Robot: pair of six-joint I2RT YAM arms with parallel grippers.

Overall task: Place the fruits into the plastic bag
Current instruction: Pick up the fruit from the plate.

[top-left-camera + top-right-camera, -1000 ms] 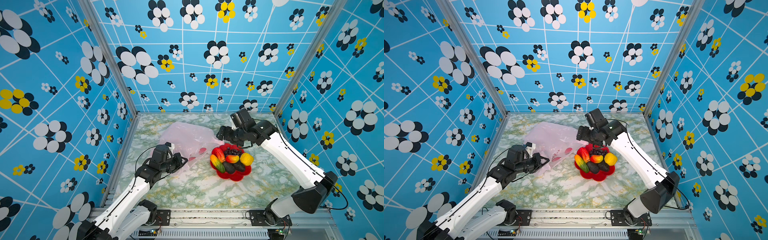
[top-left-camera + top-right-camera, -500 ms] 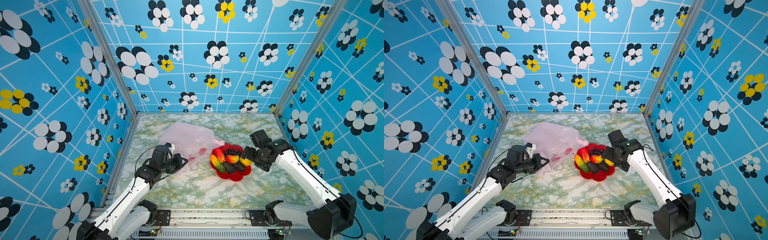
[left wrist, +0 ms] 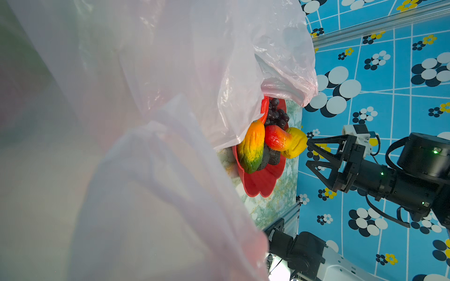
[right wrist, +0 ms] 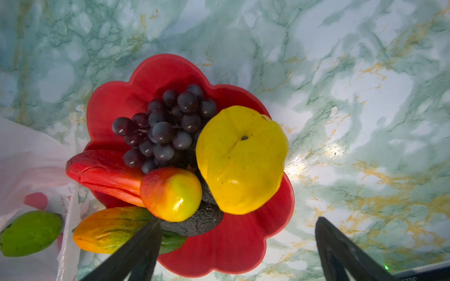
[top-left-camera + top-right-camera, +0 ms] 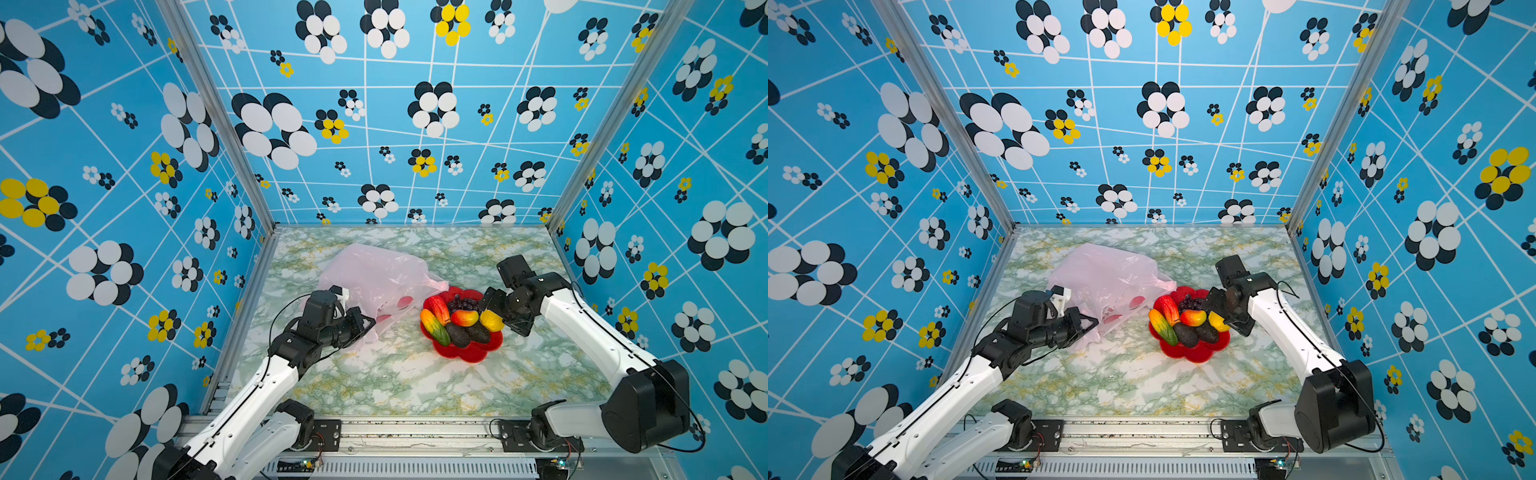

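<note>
Okay, in both top views we see the thin pale-pink crinkly plastic bag (image 5: 374, 270) lying on the green marbled table (image 5: 395, 386), its near edge pinched in the closed left gripper (image 5: 368, 324). Just beside it, a red flower-shaped plate (image 5: 469, 353) carries the toy fruits (image 5: 453, 320). The right gripper (image 5: 496, 318) is at the yellow fruit (image 5: 1216, 322), jaws wide, gripping nothing.

Left wrist: we get mostly bag film, with one right fingertip just beside the yellow fruit.

Right wrist: dark grapes (image 4: 165, 126) and the yellow fruit lie ahead of the spread fingers (image 4: 143, 245). A green fruit (image 4: 29, 233) lies at the bag.
</note>
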